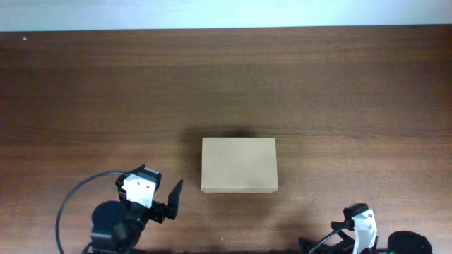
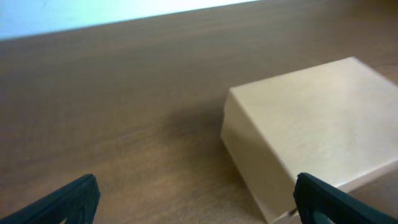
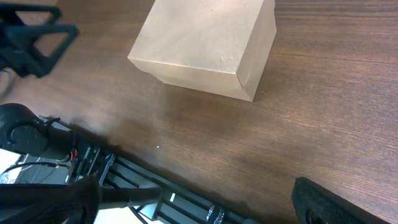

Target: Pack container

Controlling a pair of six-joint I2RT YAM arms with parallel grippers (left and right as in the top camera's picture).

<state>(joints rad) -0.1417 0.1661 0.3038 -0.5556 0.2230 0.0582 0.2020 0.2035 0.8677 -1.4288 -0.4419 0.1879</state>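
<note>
The container (image 1: 239, 164) is a plain brown cardboard box lying closed and flat in the middle of the table. It also shows in the left wrist view (image 2: 317, 137) and the right wrist view (image 3: 205, 37). My left gripper (image 1: 168, 203) is open and empty, just left of the box's front left corner and apart from it; the box sits to the right past its jaws (image 2: 199, 208). My right gripper (image 1: 323, 245) is open and empty at the table's front edge, right of the box; its jaws (image 3: 199, 208) hang over the table top. No pens or tape roll are in view.
The dark wood table (image 1: 106, 99) reaches back to a pale wall strip (image 1: 212, 14). A black cable (image 1: 67, 204) loops by the left arm. A black metal frame (image 3: 155, 186) lies below the table's front edge. The left arm's fingers (image 3: 37, 37) show in the right wrist view.
</note>
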